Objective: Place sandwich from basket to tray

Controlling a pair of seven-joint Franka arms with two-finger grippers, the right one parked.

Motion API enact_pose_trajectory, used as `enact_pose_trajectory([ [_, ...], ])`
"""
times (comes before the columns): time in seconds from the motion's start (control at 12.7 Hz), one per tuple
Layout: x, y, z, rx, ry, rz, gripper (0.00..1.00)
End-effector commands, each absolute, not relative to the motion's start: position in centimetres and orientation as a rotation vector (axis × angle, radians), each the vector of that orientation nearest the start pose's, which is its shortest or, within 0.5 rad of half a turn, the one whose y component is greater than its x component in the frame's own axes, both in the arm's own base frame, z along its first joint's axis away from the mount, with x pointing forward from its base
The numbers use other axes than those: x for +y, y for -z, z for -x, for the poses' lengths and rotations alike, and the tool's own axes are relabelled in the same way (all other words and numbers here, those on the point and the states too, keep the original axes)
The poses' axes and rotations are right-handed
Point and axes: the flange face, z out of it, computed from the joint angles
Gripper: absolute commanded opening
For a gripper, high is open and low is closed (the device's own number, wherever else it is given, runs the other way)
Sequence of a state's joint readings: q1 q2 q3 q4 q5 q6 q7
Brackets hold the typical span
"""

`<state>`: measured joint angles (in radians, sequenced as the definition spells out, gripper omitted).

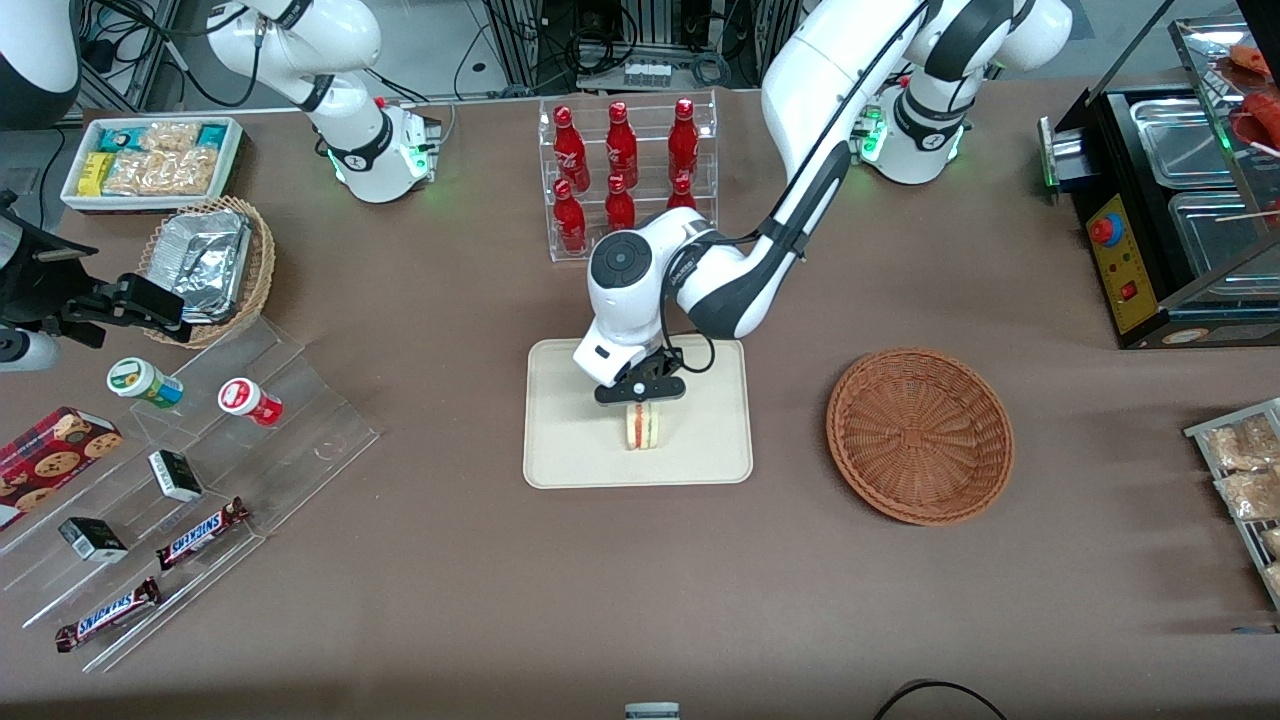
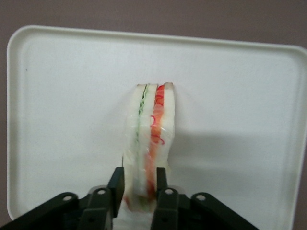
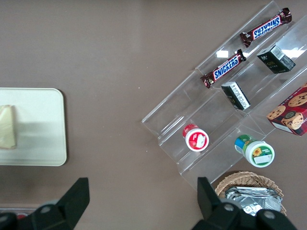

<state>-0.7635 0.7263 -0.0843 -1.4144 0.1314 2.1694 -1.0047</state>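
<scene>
Partly hidden under the gripper, the triangular white-bread sandwich stands on the cream rectangular tray; black fingers open just above its end.

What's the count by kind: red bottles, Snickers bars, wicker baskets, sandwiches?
Red bottles: 6
Snickers bars: 2
Wicker baskets: 2
Sandwich: 1, standing on the tray, the hand opening above it
Total: 11
</scene>
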Motion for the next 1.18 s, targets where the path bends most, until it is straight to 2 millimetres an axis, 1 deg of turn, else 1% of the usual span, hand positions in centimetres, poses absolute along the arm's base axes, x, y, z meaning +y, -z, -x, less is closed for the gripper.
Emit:
enact_pose_trajectory([
  [0.0, -50.1, -36.4, -51.4, -0.288, 0.101, 3.099, 1.0],
  [0.08, -48.4, -39.9, -51.9, -0.347, 0.091, 3.103, 1.0],
  [0.16, -47.5, -41.9, -51.7, -0.37, 0.071, 3.101, 1.0],
  [0.24, -44.9, -45.3, -52.2, -0.408, 0.061, 3.078, 1.0],
  [0.32, -40.3, -48.7, -53.5, -0.492, 0.029, 3.042, 1.0],
  [0.39, -35.6, -52.0, -54.1, -0.553, -0.001, 3.007, 1.0],
  [0.47, -32.4, -54.5, -54.1, -0.518, -0.032, 2.998, 1.0],
  [0.63, -23.6, -58.6, -55.1, -0.468, -0.101, 2.999, 1.0],
  [0.71, -20.3, -60.1, -55.0, -0.423, -0.126, 3.016, 1.0],
  [0.79, -16.6, -61.4, -54.8, -0.385, -0.153, 3.021, 1.0],
  [0.87, -14.2, -62.2, -54.4, -0.329, -0.166, 3.028, 1.0],
  [1.03, -9.4, -62.9, -52.8, -0.229, -0.181, 3.043, 1.0],
  [1.11, -7.6, -63.2, -51.9, -0.16, -0.183, 3.051, 1.0],
])
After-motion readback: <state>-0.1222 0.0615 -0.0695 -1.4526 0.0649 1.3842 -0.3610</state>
